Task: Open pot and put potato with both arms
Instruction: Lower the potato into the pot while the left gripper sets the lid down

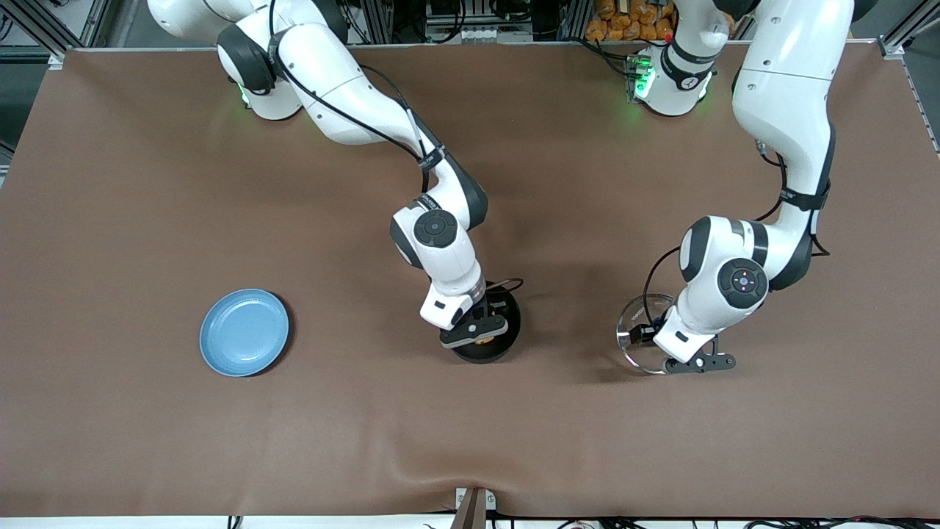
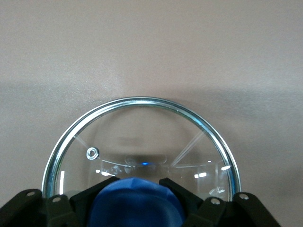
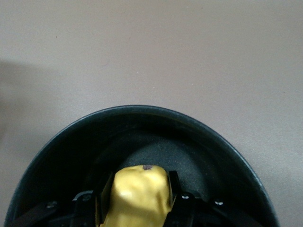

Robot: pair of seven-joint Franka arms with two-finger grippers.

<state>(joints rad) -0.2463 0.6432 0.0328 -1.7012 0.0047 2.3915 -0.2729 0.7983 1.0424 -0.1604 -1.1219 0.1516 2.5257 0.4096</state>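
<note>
The pot (image 1: 490, 334), uncovered, stands on the brown table (image 1: 147, 184) near its middle; its dark rim fills the right wrist view. The potato (image 3: 138, 194) sits clamped between the fingers of the right gripper (image 1: 477, 332), held within the pot's opening and apparently not yet released. The glass lid (image 1: 637, 330) is off the pot, well apart toward the left arm's end of the table, its blue knob (image 2: 136, 202) gripped by the left gripper (image 1: 701, 363); whether the lid rests on the table cannot be told. A light-blue plate (image 1: 244, 332) lies toward the right arm's end. Opening is done; release of the potato remains.
</note>
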